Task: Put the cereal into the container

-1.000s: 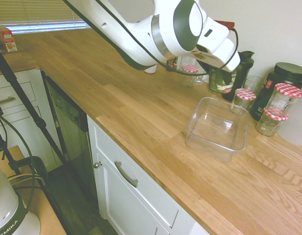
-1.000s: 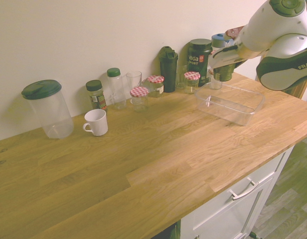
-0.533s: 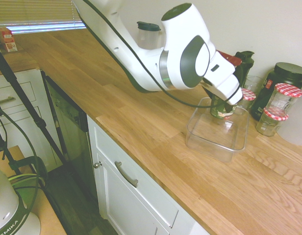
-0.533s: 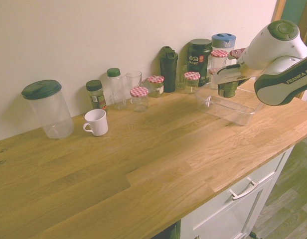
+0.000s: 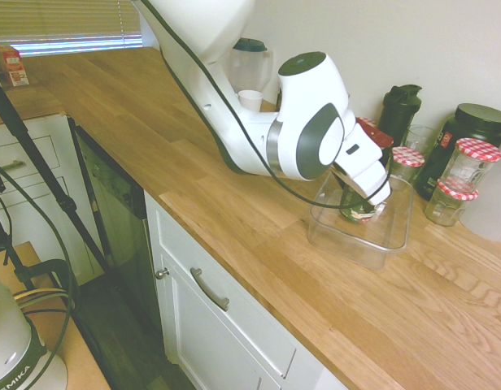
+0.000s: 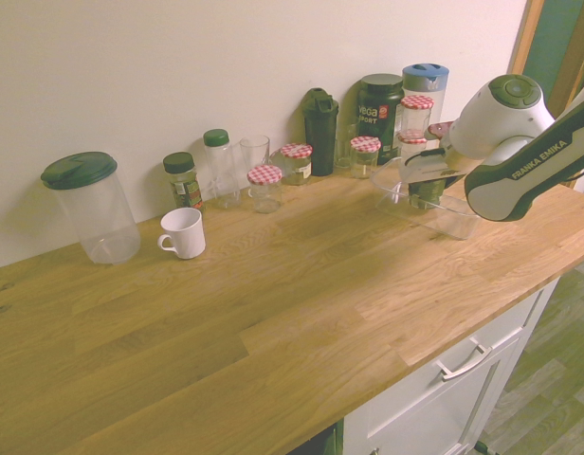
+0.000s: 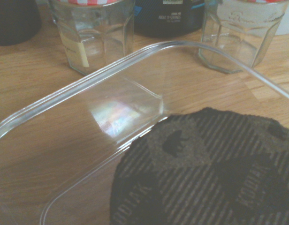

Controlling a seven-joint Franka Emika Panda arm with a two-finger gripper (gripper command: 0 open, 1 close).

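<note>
Container (image 5: pixel 324 229), clear, low-walled, near the counter's (image 5: pixel 234 244) wall edge: light and unfixed by the look of it, so a knock on its rim by the descending load could have skidded it or tipped it.

Gripper (image 5: pixel 376 197), one: pincer closed on the cereal. A release too high could have dropped the tub hard or on its side.

Cereal (image 5: pixel 360 210), one dark green tub: within the container's rim, toward its corner nearest the checked-lid jars (image 5: pixel 407 162); overshoot that way could have jammed it against the wall.
</note>
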